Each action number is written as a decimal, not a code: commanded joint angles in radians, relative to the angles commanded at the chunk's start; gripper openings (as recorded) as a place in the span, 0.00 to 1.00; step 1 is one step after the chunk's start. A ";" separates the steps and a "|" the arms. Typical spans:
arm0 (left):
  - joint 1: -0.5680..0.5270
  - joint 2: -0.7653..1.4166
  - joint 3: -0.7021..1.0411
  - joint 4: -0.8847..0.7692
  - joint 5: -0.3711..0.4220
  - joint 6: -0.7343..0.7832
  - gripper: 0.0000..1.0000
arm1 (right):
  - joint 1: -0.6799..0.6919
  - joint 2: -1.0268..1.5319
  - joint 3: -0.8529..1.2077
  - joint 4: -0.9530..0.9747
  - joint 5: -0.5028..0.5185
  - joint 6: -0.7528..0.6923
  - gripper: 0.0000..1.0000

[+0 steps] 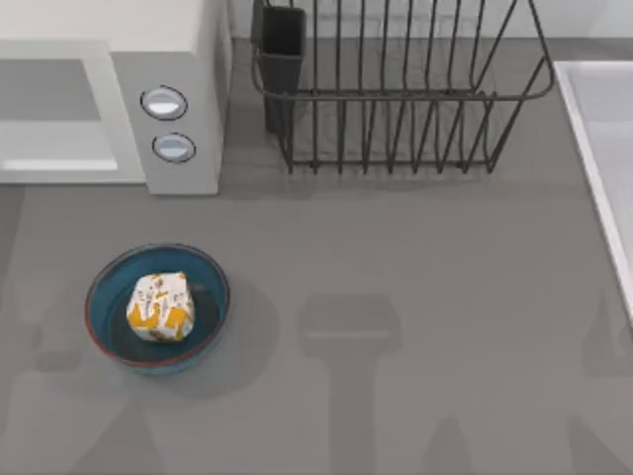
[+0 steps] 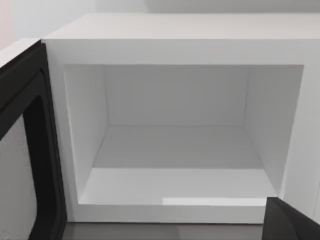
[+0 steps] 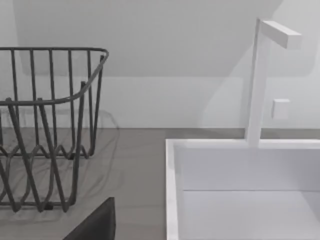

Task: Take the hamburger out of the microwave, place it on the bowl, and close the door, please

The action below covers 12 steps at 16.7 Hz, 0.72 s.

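The left end effector (image 2: 292, 222) shows as a dark tip at the edge of the left wrist view, before the open microwave (image 2: 180, 45); whether it is spread or closed I cannot tell. The door (image 2: 22, 150) is swung aside, dark-framed on its inner face, and the cavity is bare. In the top view the hamburger (image 1: 160, 306) sits inside the bowl (image 1: 99, 297) on the worktop (image 1: 415, 297), near the left side, in front of the microwave's knobs (image 1: 164, 102). A black wire dish rack (image 1: 396, 99) stands just beside the microwave, and a white sink (image 3: 240, 165) with its tap (image 3: 260, 80), probably, lies at the right edge.
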 joint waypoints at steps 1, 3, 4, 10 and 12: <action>0.000 0.000 0.000 0.000 0.000 0.000 0.00 | 0.000 0.000 0.000 0.000 0.000 0.000 1.00; -0.004 0.018 0.021 -0.001 -0.003 0.001 0.00 | 0.000 0.000 0.000 0.000 0.000 0.000 1.00; -0.008 0.017 0.022 -0.003 -0.007 0.001 0.00 | 0.000 0.000 0.000 0.000 0.000 0.000 1.00; -0.169 0.017 0.051 -0.032 -0.169 0.001 0.00 | 0.000 0.000 0.000 0.000 0.000 0.000 1.00; -0.181 0.017 0.054 -0.034 -0.180 0.001 0.00 | 0.000 0.000 0.000 0.000 0.000 0.000 1.00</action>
